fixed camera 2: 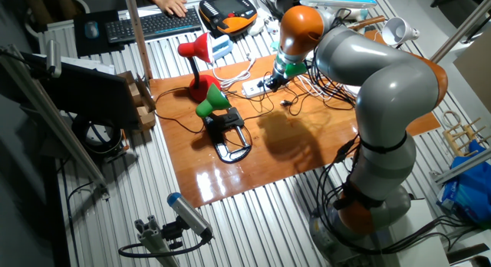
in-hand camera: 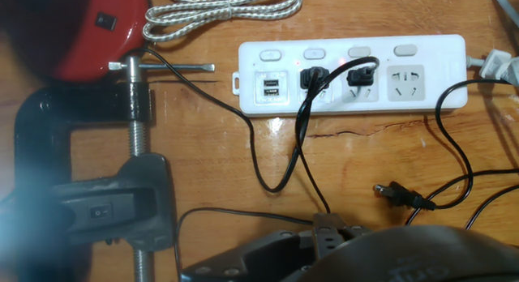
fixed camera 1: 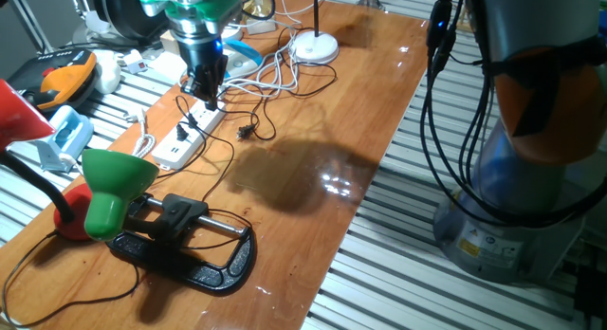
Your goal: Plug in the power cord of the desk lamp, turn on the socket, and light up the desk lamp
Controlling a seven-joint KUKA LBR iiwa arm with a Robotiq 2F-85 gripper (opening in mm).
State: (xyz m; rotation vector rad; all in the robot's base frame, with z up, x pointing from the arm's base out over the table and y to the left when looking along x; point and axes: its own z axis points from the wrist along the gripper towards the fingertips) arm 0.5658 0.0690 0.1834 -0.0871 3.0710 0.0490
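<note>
The white socket strip (in-hand camera: 422,43) lies on the wooden table, also in one fixed view (fixed camera 1: 182,143). Two black plugs (in-hand camera: 359,78) sit in its middle outlets, and a small red light (in-hand camera: 313,70) glows above the left one. A third black plug (in-hand camera: 396,194) lies loose on the wood below the strip. The green desk lamp (fixed camera 1: 114,186) stands on a black clamp (fixed camera 1: 190,249). My gripper (fixed camera 1: 203,91) hangs high above the table, fingers together and holding nothing. It fills the bottom edge of the hand view (in-hand camera: 328,232).
A red lamp (fixed camera 2: 196,52) stands beside the green one, its base in the hand view (in-hand camera: 89,27). A braided grey cable (in-hand camera: 219,8), a white lamp base (fixed camera 1: 315,47) and loose black cords (in-hand camera: 454,152) lie around the strip. The table edge runs on the right (fixed camera 1: 379,169).
</note>
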